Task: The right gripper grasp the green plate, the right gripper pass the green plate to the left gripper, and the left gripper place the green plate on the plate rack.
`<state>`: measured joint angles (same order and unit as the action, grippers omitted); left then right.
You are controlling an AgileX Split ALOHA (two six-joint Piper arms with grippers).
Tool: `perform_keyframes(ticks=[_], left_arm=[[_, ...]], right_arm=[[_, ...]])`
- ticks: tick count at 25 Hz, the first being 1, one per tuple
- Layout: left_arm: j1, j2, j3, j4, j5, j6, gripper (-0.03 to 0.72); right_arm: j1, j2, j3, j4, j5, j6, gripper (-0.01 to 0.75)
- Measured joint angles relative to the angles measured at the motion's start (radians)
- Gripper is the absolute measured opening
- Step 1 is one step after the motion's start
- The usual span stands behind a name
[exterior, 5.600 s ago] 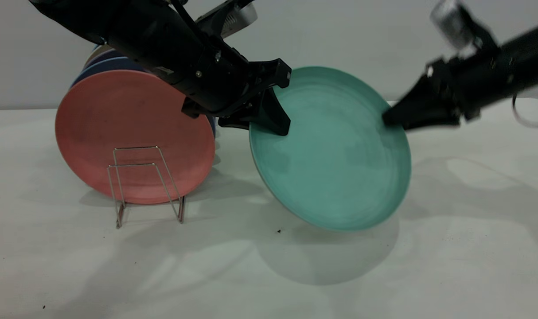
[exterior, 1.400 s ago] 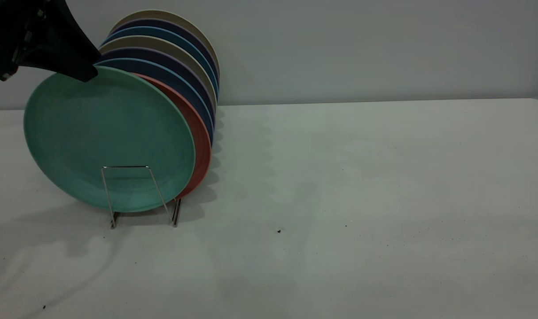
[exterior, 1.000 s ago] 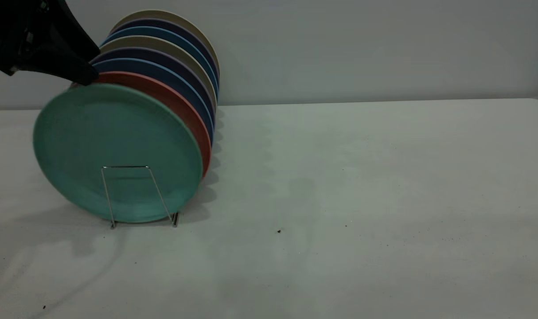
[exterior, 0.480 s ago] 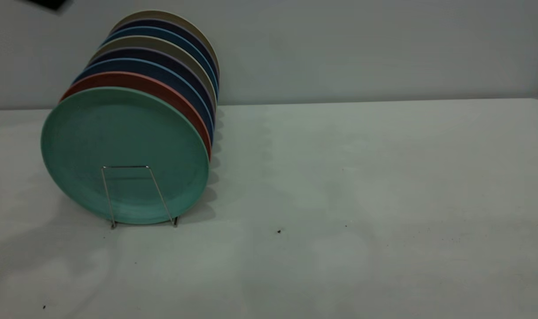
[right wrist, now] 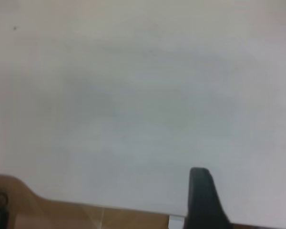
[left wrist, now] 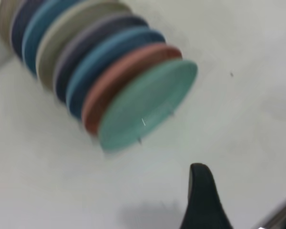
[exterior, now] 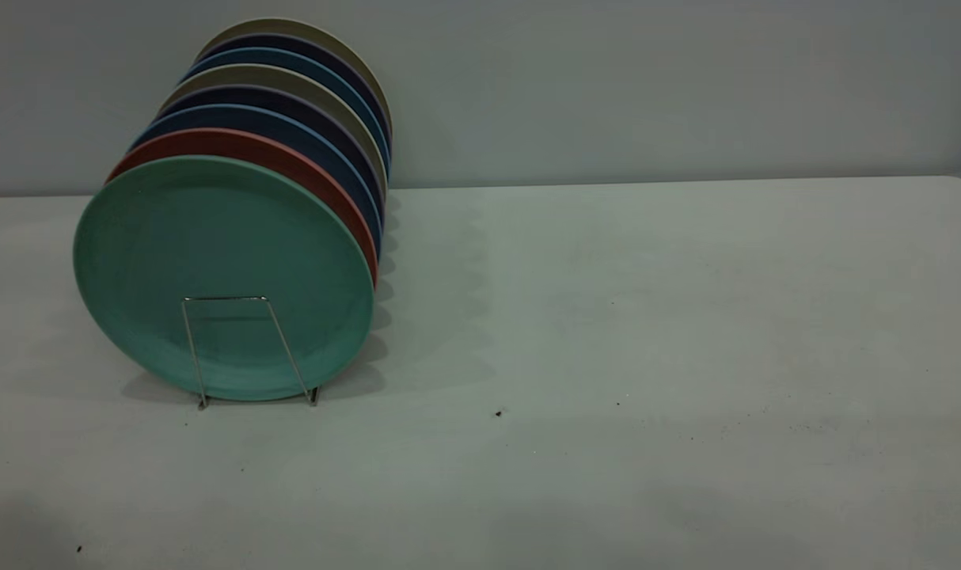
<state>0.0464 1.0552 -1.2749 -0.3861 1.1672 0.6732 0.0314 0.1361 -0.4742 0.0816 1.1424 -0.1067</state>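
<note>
The green plate (exterior: 223,261) stands upright at the front of the plate rack (exterior: 227,298), behind its front wire loop and against the salmon-pink plate (exterior: 294,158). Nothing holds it. It also shows in the left wrist view (left wrist: 148,102), at the end of the row. Neither gripper is in the exterior view. Of my left gripper only one dark finger (left wrist: 202,200) shows, well away from the plates, with bare table on both sides of it. Of my right gripper only one dark finger (right wrist: 200,200) shows, over bare table, holding nothing.
Behind the pink plate stand several blue and beige plates (exterior: 306,103) in the same rack at the table's (exterior: 647,317) far left. The right wrist view shows the table's edge with brown floor (right wrist: 62,214) beyond it.
The left gripper set the green plate down into the rack's front slot, let go, and rose out of the exterior view. The plate settled upright against the pink plate.
</note>
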Motion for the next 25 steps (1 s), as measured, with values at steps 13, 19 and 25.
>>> perform_keyframes(ticks=[13, 19, 25], left_arm=[[0.000, -0.517, 0.361, 0.209, 0.000, -0.403, 0.516], [0.000, -0.735, 0.653, 0.219, -0.005, -0.454, 0.516], [-0.017, -0.903, 0.779, 0.260, -0.017, -0.461, 0.516]], right_arm=[[0.108, -0.144, 0.002, -0.092, -0.003, 0.127, 0.480], [0.130, -0.153, 0.002, -0.094, -0.003, 0.130, 0.480], [0.138, -0.155, 0.002, -0.094, -0.003, 0.130, 0.480]])
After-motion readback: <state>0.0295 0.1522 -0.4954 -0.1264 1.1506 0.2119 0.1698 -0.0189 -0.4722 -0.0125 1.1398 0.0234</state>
